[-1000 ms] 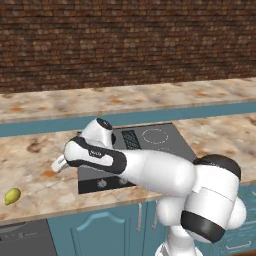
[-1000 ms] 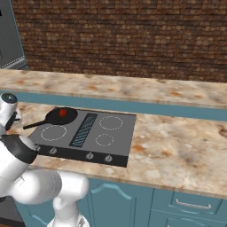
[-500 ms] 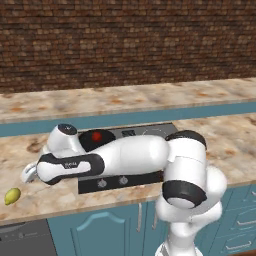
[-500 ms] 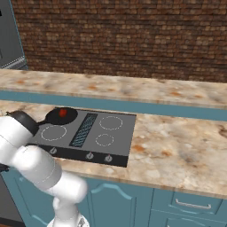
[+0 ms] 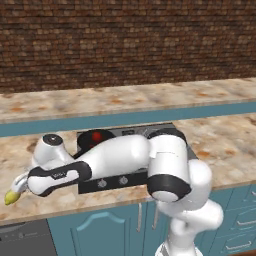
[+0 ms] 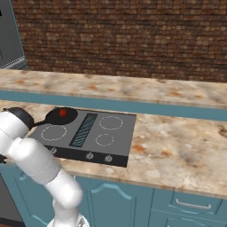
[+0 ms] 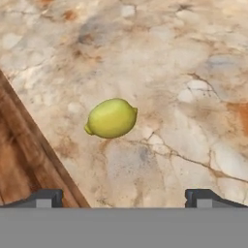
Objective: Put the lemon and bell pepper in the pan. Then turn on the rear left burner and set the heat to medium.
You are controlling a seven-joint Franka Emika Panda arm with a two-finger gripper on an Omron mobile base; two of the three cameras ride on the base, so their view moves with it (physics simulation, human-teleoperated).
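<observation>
Lying on the marbled desk (image 7: pixel 193 97) near its front edge, the lemon (image 7: pixel 111 118) sits apart from the tool (image 7: pixel 124 197), whose tips are spread wide, released. The bell pepper (image 6: pixel 62 112) rests in the pan (image 6: pixel 56 118) on the cooktop (image 6: pixel 119 137).

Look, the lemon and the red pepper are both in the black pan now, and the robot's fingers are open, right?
Not quite. Just the bell pepper is in the pan, as the right base view shows. The lemon lies on the countertop in the hand view, ungrasped. The gripper is open, as you said.
</observation>
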